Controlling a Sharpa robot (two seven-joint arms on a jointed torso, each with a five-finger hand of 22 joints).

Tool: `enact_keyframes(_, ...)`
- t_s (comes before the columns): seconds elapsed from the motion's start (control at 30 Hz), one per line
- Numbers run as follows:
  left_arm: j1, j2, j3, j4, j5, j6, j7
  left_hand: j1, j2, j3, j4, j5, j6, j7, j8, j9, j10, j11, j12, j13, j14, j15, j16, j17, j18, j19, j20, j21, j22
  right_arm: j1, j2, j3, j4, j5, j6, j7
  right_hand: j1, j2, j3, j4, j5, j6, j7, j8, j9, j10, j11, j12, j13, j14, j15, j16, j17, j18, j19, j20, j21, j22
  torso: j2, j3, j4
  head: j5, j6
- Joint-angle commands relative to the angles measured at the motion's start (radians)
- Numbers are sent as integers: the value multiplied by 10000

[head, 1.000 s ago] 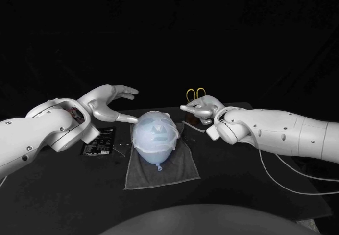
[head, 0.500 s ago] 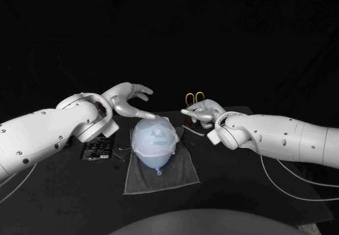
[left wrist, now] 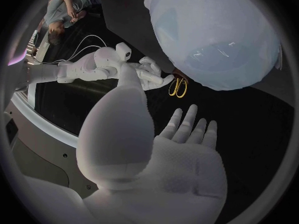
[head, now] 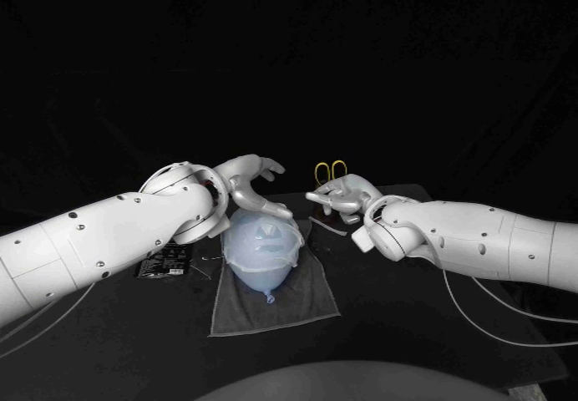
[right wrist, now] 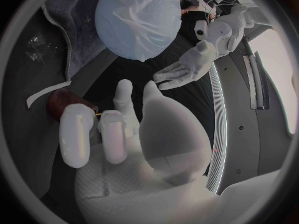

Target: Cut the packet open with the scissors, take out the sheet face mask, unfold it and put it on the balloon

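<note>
The mask-covered balloon (head: pixel 259 246) is laid lengthwise toward the robot, just beneath the left hand's (head: pixel 250 180) spread fingers. The right hand (head: pixel 341 197), farther off, is half curled; contents cannot be told.

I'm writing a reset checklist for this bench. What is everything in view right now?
balloon: one, pale blue, lying on the towel, mid-table.
sheet face mask: one, white, draped over the balloon.
towel: one, grey, spread under the balloon.
packet: one, black, flat on the table beside the towel.
scissors: one pair, yellow handles, standing in the holder.
holder: one, brown, near the table's far edge.
strip: one, white, beside the holder.
table: one, black.
left hand: silver, spread, holding nothing, over the balloon's far end.
right hand: silver, holding nothing, by the scissors.
</note>
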Motion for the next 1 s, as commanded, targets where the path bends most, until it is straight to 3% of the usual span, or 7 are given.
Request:
enact_keyframes(0.03,-14,166,-6,-46,-874,516,-440,-91,7,-25,5,33,-60,1351,-63,-13,39,-30,-62,8,-11,54,-50,-9,-118,71,2,35,8,-3,-11,3,38,-169,-28,182,-31,30,-64,2,-15,-62,8,58,8,-16,3,-56,-32,866,-49,-23,1862,-50,470,-57,21,2121,22,-12,0,0,-22)
enact_keyframes(0.2,-39,379,-24,-73,-1160,921,-767,-196,-1,-38,6,22,-81,1474,-84,-24,-40,-23,-128,-4,-53,30,-73,-37,-116,79,0,36,8,-1,6,3,26,-176,-58,176,-41,37,-87,3,-14,-61,7,61,9,-8,3,-71,-45,868,-49,-21,1865,-54,477,-57,41,2127,5,-13,20,-44,-49)
enact_keyframes(0.3,-46,474,-28,-93,-1357,1115,-932,-259,-1,-27,5,19,-75,1493,-86,-24,-16,2,-133,-1,-113,36,-101,-70,-114,82,-1,36,8,0,17,3,15,-174,3,210,-44,47,-98,3,-11,-57,6,64,9,0,2,-79,-53,869,-50,-20,1868,-60,487,-57,68,2135,10,-11,17,-95,-134)
enact_keyframes(0.47,-93,640,-55,-161,-1720,1410,-1108,-308,-3,-35,3,18,-125,1500,-133,-51,-94,3,-218,-14,-455,67,-249,-235,-108,85,-6,34,5,6,44,3,1,-92,60,245,-309,23,-424,-7,366,-59,4,91,-7,97,3,-204,-178,872,-46,-26,1863,-55,482,-49,50,2130,10,-11,7,-110,-174)
enact_keyframes(0.6,-246,759,-81,-205,-1940,1644,-1309,-320,-2,-34,5,18,-112,1494,-125,-44,-114,9,-235,-17,-456,69,-252,-235,-108,84,-6,33,5,9,60,3,-3,-69,79,258,-303,46,-433,-19,412,-57,2,96,-8,108,1,-214,-189,874,-48,-23,1868,-58,486,-49,60,2134,6,-12,9,-207,-294)
enact_keyframes(0.77,-409,868,-93,-329,-2201,1731,-1523,-332,0,-29,4,21,-59,1504,-92,-22,-61,4,-215,-10,-398,71,-235,-200,-104,104,-9,38,9,19,35,3,27,-59,81,252,-252,93,-427,-54,473,-52,-2,105,-11,128,-5,-231,-208,873,-52,-27,1861,-61,492,-51,76,2138,19,-8,-6,-225,-380)
enact_keyframes(1.0,-473,837,-92,-302,-2400,1952,-1695,-273,20,198,-1,44,54,1512,-26,20,7,-5,-200,-1,-358,84,-224,-184,-83,117,-23,41,10,26,18,3,30,-57,83,236,-175,148,-405,-94,503,-38,-11,118,-13,168,-15,-218,-202,877,-59,-23,1871,-66,502,-55,103,2146,1,0,11,-229,-463)
